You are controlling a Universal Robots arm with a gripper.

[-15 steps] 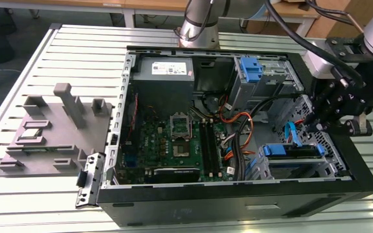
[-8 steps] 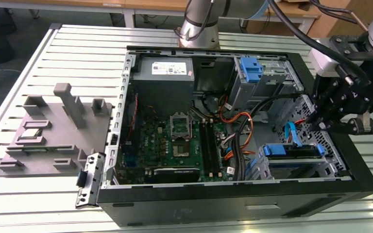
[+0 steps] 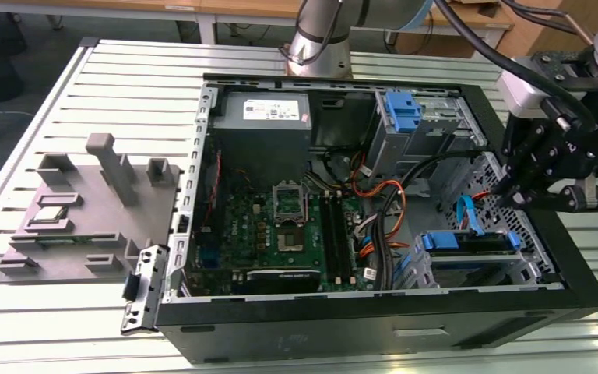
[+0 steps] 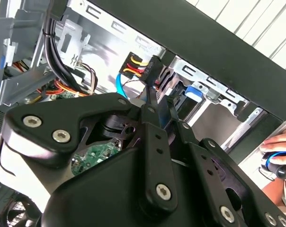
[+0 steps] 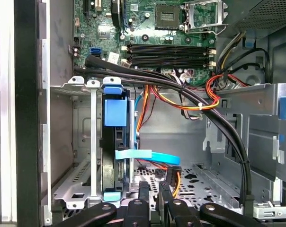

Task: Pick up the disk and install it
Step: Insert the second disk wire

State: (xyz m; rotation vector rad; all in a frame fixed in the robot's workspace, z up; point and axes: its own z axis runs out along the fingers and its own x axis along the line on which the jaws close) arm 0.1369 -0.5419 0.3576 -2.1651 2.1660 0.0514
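A pale grey slatted metal worktop [image 3: 122,78] carried everything in the exterior view, its long ribs running across from the exterior view's left to its right. On it lay an open black desktop computer case [image 3: 382,312], resting on its side with the interior facing up. Just beside the case, toward the exterior view's left, sat a grey moulded fixture tray [image 3: 81,210] with upright blocks and shallow pockets. The silver base column of the robot arm [image 3: 318,43] stood at the worktop's far edge, behind the case.
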